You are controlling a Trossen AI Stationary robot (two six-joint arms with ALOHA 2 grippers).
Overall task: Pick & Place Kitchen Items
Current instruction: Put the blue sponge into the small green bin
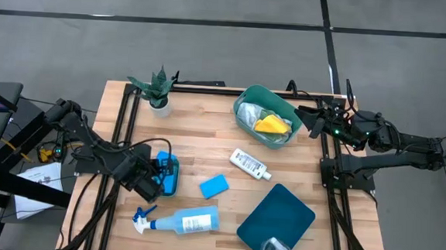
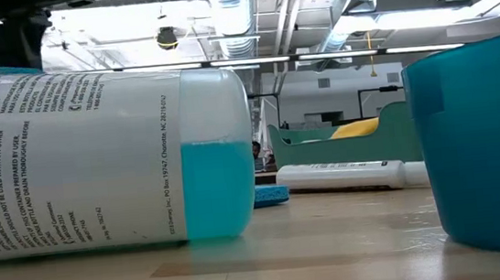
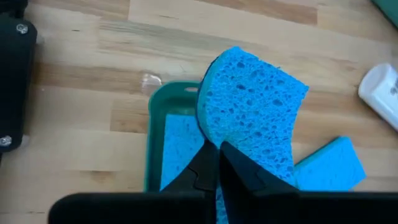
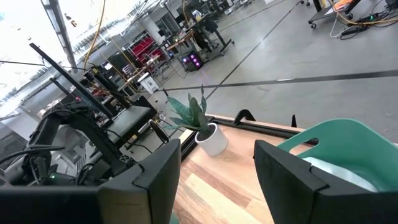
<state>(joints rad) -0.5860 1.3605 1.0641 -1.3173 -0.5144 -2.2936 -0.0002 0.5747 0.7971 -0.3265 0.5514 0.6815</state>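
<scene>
My left gripper [image 1: 156,177] is shut on a blue sponge [image 3: 252,115] over a small teal tray [image 3: 155,118] at the table's left; the tray holds another blue sponge [image 3: 177,149]. A third blue sponge [image 1: 214,186] lies flat on the table to the right of it. A pale-blue spray bottle [image 1: 182,221] lies on its side near the front edge. A small white bottle [image 1: 250,164] lies mid-table. My right gripper [image 4: 217,168] is open and empty beside the teal tub [image 1: 266,116], which holds a yellow cloth [image 1: 272,126]. My left gripper pinches the blue sponge by its edge nearest the wrist [image 3: 239,152] between its two fingers [image 3: 202,168]. The sponge stands out ahead of the fingers and is bent into a curve. Whether its far end touches the tray, I cannot tell.
A small potted plant [image 1: 157,90] stands at the far left corner. A dark teal flat lid [image 1: 277,216] lies at the front right with a crinkled silver cup [image 1: 277,248] on its near end. Bare wood shows between the tub and the plant.
</scene>
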